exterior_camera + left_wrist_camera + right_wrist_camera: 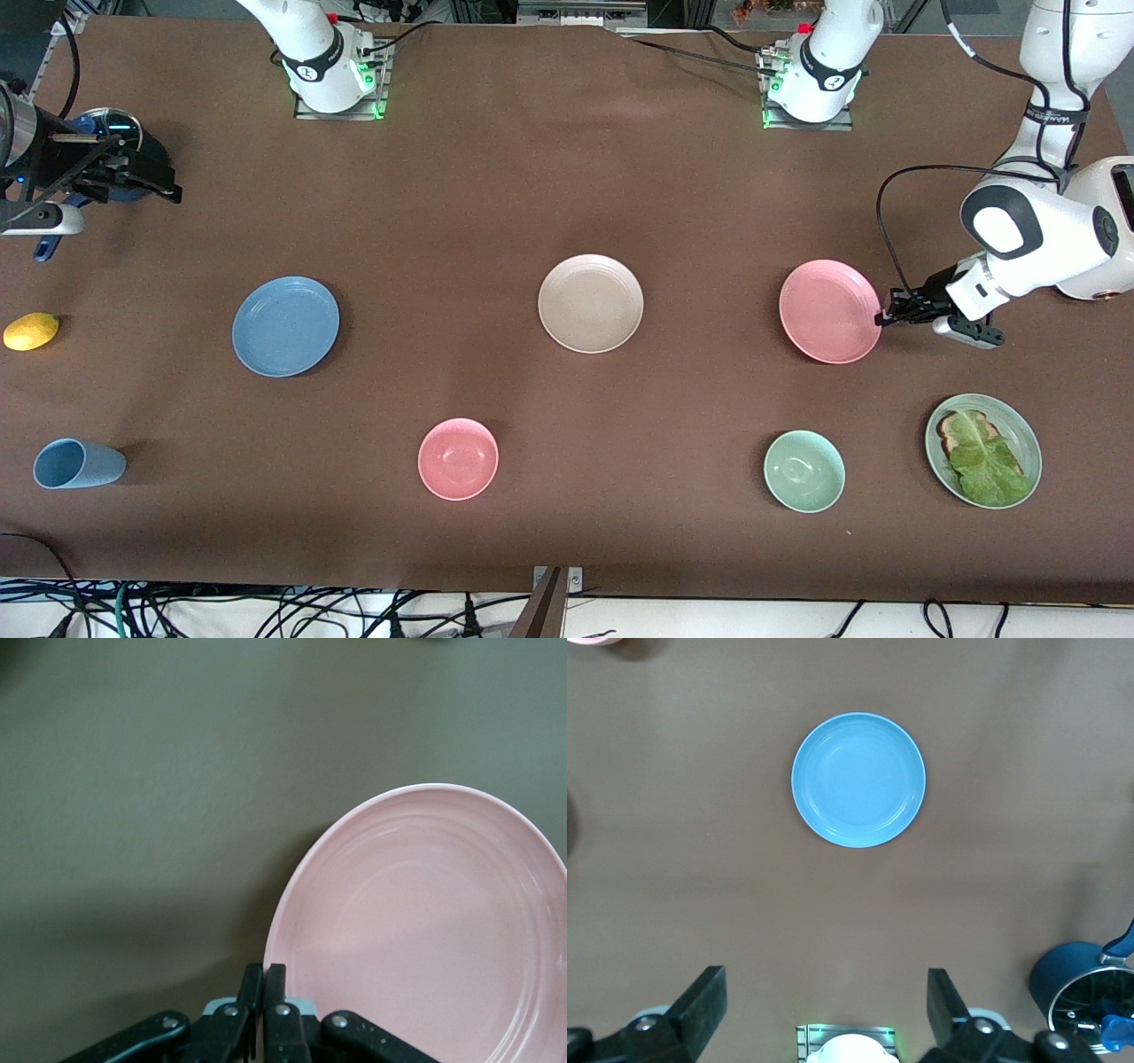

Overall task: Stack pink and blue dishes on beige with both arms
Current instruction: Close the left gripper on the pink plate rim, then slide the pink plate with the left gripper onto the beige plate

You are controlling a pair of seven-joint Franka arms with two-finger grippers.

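Observation:
The pale pink plate (pixel 828 310) lies toward the left arm's end of the table. My left gripper (pixel 884 317) is shut on its rim, at the edge facing that end. In the left wrist view the two fingers (pixel 264 967) pinch the pink plate (pixel 425 921), and a dark shadow runs along its edge. The beige plate (pixel 590 303) sits mid-table with nothing on it. The light blue plate (pixel 285 326) lies flat toward the right arm's end. My right gripper (pixel 824 979) hangs open high over the table, looking down on the blue plate (pixel 858 780); it shows at the left in the front view.
Nearer the front camera stand a pink bowl (pixel 458 458), a pale green bowl (pixel 803 470) and a green plate (pixel 1028 434) with toast and lettuce. A blue cup (pixel 78 463) lies on its side, with a lemon (pixel 31 330) and a lidded blue pot (pixel 115 151) at the right arm's end.

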